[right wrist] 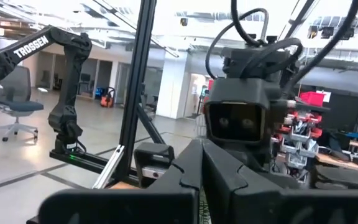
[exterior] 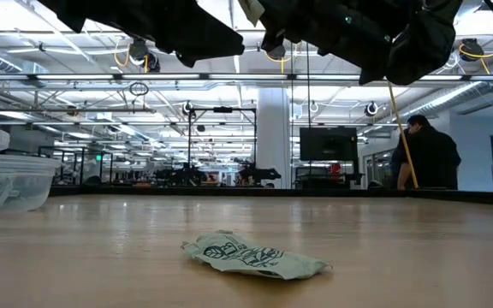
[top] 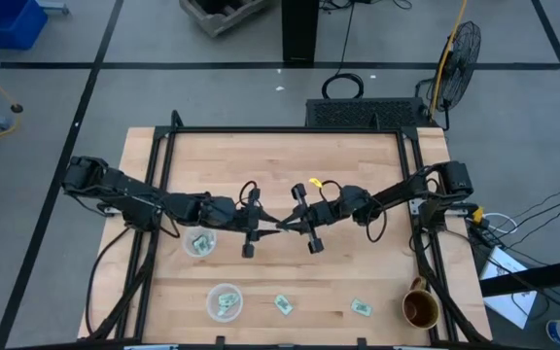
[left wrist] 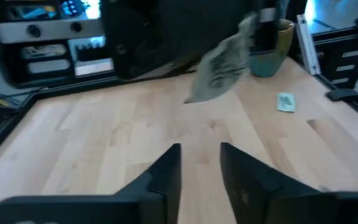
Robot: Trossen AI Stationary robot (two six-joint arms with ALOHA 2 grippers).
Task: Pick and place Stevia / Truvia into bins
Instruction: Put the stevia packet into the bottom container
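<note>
Both arms meet above the counter's (top: 358, 272) centre. The left tool (top: 268, 229) points toward 3 o'clock, its fingers (left wrist: 166, 171) slightly apart with nothing between them. The right tool (top: 285, 226) points toward 9 o'clock, fingers together on a crumpled sachet (left wrist: 224, 64) that hangs in the air just ahead of the left tool.

One clear cup (top: 200, 242) sits just at 6 o'clock of the left arm's wrist and holds sachets; a second clear cup (top: 225, 300) lies farther toward 6 o'clock, also holding sachets. Two loose sachets rest on the counter near its 6 o'clock edge, one (top: 283, 304) just beside the second cup, the other (top: 361, 308) nearer the brown mug (top: 421, 308) at 4 o'clock.
</note>
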